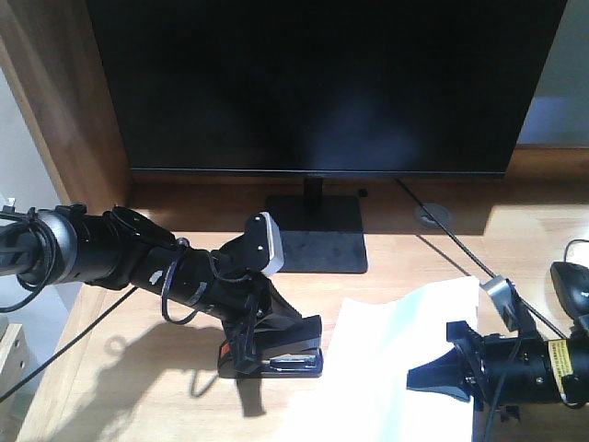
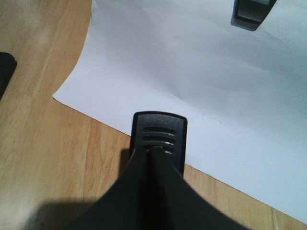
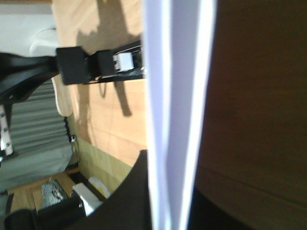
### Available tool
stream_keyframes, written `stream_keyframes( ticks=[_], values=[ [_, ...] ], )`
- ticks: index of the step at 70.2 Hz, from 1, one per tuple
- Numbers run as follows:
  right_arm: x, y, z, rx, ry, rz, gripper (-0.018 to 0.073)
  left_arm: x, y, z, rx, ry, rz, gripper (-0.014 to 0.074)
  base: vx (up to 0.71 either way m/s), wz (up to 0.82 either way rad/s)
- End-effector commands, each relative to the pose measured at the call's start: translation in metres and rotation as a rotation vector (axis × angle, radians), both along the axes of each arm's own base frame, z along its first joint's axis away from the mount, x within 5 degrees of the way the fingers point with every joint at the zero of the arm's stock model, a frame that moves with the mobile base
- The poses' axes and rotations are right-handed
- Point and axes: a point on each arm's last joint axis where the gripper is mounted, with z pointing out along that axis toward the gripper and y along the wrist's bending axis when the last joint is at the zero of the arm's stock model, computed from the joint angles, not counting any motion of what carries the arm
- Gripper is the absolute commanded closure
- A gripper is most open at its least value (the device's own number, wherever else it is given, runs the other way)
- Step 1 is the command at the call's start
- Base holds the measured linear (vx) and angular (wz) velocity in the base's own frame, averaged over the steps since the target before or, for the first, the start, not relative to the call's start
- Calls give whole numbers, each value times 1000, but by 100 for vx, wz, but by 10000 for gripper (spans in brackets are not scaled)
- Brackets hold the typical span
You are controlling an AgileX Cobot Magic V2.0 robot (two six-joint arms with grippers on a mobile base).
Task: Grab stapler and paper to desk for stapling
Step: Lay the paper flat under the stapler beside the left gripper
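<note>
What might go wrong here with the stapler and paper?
The paper is held at one spot by the right jaws and curves, so its edge may buckle or miss the mouth of the stapler. The left jaws hold the stapler by one end; it may twist under pressing.

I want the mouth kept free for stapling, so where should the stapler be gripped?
Probably at its orange rear end, jaws across the narrow sides, coming from the left. The stapler lies with its mouth toward the paper, so that leaves the mouth clear.
</note>
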Motion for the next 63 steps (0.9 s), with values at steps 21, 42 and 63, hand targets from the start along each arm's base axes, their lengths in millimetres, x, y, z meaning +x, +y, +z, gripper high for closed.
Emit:
stream_keyframes(
  ticks=[21,42,63],
  values=[
    [-8,11,25,181,-265,248,562,0,-5,25,-74,-30,1,603,0,0],
    [-12,13,36,219,-366,310,562,0,-5,25,-74,-30,1,603,0,0],
    [-16,13,59,149,-480,314,562,0,-5,25,-74,-30,1,603,0,0]
  ],
)
